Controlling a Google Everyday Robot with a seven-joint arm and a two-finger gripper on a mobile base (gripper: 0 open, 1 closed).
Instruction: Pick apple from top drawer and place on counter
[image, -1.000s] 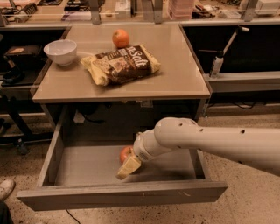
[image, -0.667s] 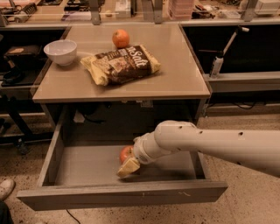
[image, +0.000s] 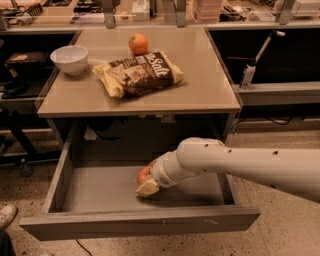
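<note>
Checking: is your end effector gripping the apple?
— Can't tell; both sit lower centre in the top drawer. Confirm hold, lift straight up before swinging to the tabletop.

One each: apple, orange, bowl, bag, drawer holding the jaws.

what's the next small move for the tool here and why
Probably a short lift straight up, to see if the apple comes along: the tool is low in the open drawer, right against the apple, and the counter lies above.
</note>
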